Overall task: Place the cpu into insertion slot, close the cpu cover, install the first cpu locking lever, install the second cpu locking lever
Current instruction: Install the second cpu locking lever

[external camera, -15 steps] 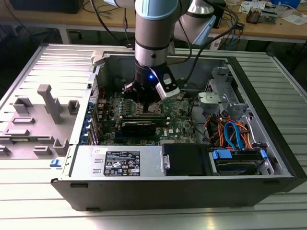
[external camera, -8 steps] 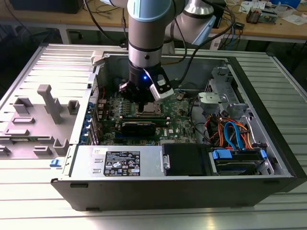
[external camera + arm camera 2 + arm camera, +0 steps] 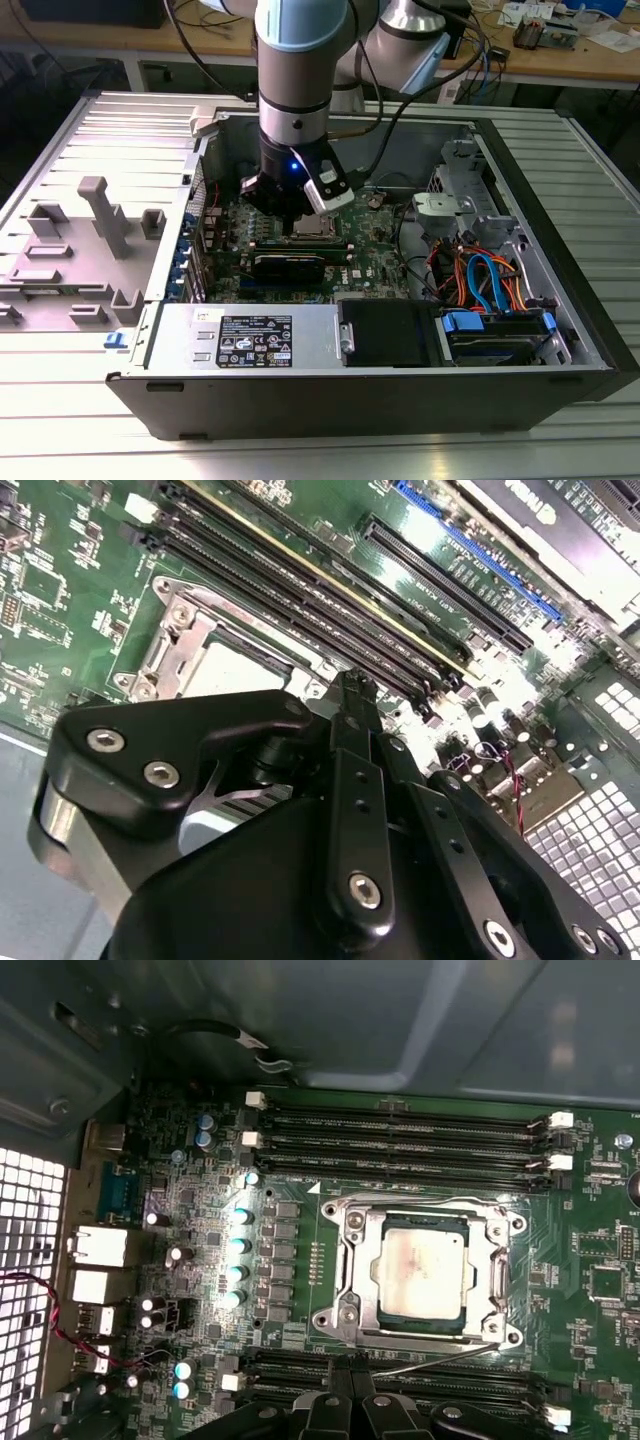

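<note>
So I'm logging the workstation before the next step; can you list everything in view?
cpu: one, silver-grey, seated in the insertion slot
cpu cover: one, silvery, closed around the cpu
motherboard: one, green, inside the case
memory slots: several, black, on both sides of the socket
computer case: one, dark grey, open on the metal table
cables: several, orange and blue, exterior view's right
claw: one, black, fingertips together beside the socket

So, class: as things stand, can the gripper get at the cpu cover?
Probably yes: the gripper hangs just beside the cpu cover, which lies flat around the cpu, with nothing over the socket.
</note>
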`<action>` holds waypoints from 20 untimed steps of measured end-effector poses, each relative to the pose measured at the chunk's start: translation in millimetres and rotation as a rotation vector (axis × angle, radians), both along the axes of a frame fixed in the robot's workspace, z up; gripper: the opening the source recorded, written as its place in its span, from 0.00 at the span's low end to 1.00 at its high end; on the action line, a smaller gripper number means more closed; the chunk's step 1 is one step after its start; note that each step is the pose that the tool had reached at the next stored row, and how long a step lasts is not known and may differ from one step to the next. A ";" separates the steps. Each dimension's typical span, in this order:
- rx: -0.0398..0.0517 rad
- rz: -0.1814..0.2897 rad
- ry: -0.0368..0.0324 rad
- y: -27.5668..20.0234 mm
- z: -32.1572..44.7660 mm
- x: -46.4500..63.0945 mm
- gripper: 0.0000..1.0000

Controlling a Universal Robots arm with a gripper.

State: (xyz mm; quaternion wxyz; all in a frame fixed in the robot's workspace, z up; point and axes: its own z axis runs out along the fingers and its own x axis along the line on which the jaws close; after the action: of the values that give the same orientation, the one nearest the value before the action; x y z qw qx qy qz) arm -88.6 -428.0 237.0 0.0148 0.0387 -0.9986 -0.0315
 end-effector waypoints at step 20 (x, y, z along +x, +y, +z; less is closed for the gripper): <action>0.0374 0.001 0.0001 -0.1 -12.0 -0.8 0.11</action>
State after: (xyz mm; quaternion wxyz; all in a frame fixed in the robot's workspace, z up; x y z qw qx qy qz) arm -89.4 -428.1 225.1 0.0141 0.0393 -0.9979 -0.0502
